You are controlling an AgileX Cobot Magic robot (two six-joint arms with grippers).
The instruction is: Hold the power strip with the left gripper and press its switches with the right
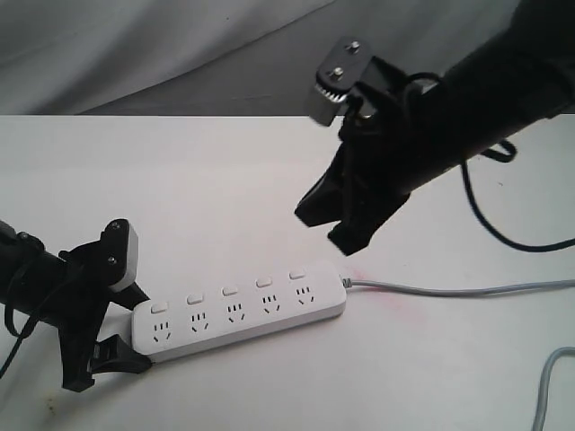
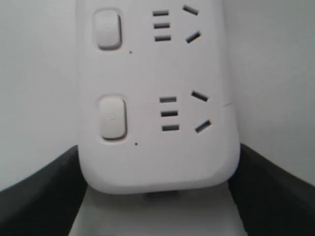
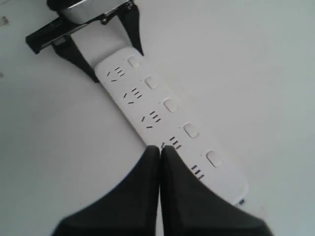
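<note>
Power strip point(image 1: 243, 314) white; 5 switches point(image 1: 229, 291) white; socket slots point(image 1: 234, 312) dark; cord point(image 1: 449, 289) grey. Table point(image 1: 180, 180) white, faint pink patch point(image 1: 361, 273) near cord. Left gripper point(image 1: 130, 325) and right gripper point(image 1: 323, 231) black; backdrop point(image 1: 135, 45) grey.

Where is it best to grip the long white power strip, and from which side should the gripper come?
Grip the long white plastic power strip at its rounded end away from the grey cord, clamping across its narrow width on the long side walls. Come in low from beyond that end: it lies flat, and its small white buttons on top stay uncovered.
</note>
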